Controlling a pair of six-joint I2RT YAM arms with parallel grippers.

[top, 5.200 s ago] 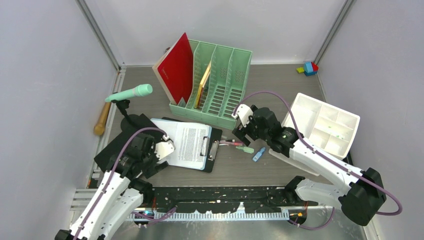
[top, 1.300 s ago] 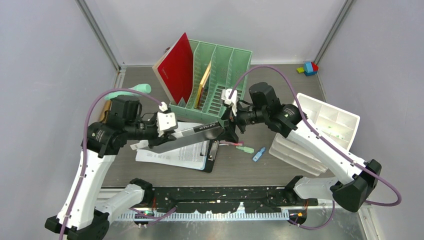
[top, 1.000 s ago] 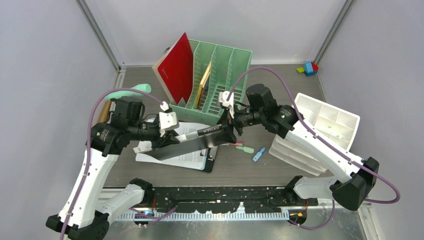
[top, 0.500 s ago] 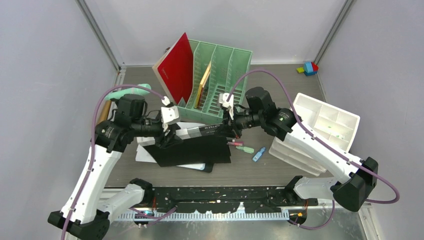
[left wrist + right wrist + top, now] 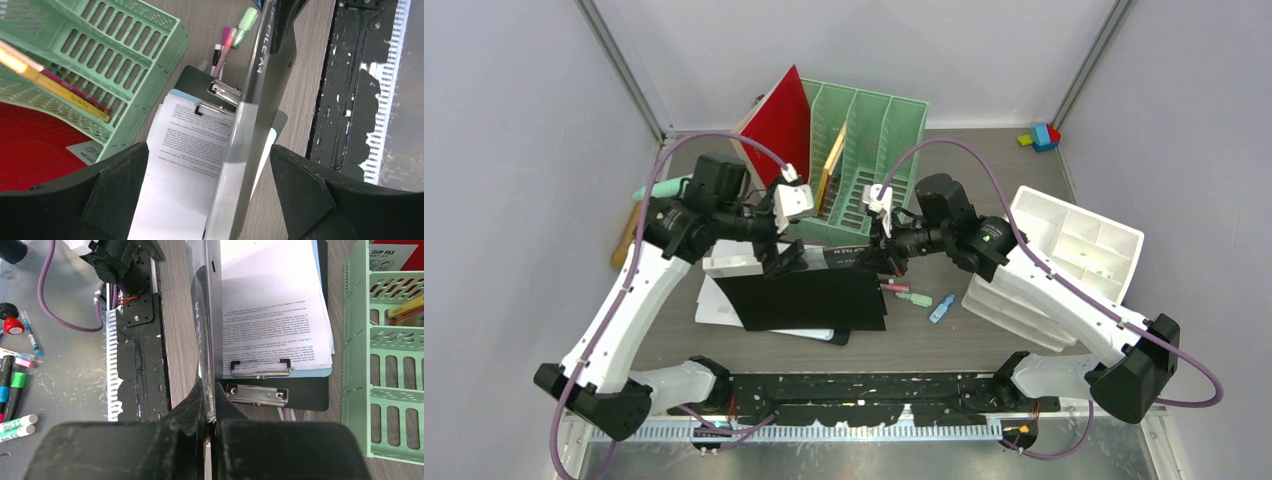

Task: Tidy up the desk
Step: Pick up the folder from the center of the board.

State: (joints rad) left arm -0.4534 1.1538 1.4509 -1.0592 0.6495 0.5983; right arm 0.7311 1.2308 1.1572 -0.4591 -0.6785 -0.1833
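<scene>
Black file [image 5: 809, 300] in right claw [image 5: 876, 258], seemingly

Both my arms reach inward; my left gripper [image 5: 784, 262] stands wide open, my right gripper [image 5: 870, 262] pinches the black folder's [image 5: 814, 300] edge.

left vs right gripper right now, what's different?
The left gripper stands wide open, while the right gripper is shut. The left holds nothing, its jaws straddling the black folder with a gap on each side. The right pinches that folder's edge. Shared: both sit at the folder, above the clipboard lying on the desk.
</scene>
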